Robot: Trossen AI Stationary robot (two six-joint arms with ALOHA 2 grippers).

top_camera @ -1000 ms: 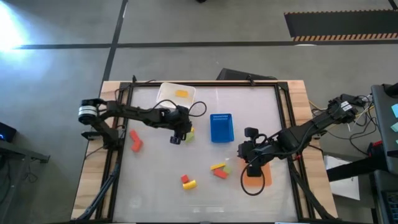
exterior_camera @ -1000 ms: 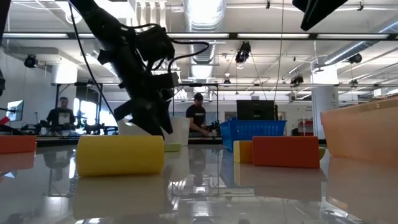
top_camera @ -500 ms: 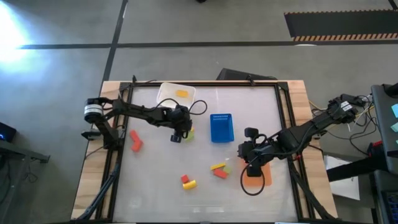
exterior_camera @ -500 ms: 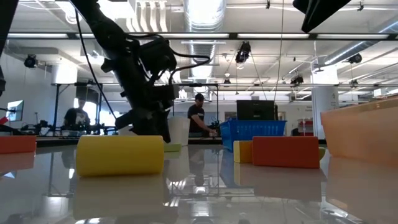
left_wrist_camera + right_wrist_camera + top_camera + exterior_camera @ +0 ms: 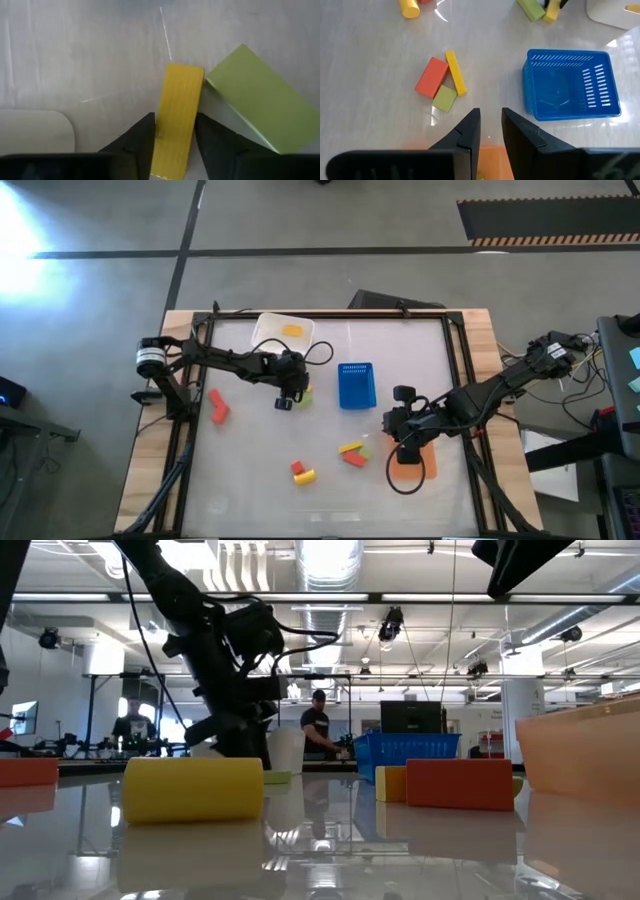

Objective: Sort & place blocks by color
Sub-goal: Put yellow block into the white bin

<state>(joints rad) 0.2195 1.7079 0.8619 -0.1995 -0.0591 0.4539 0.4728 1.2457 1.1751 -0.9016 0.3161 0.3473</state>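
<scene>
The left gripper is clamped on a yellow block just at 9 o'clock of the blue tray. A green block touches it: lift straight up. The right gripper, nearly shut and empty, waits over the orange tray.

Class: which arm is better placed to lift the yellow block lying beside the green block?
Left. The left gripper already has its fingers either side of the yellow block; the right gripper sits far off by the orange tray.
</scene>
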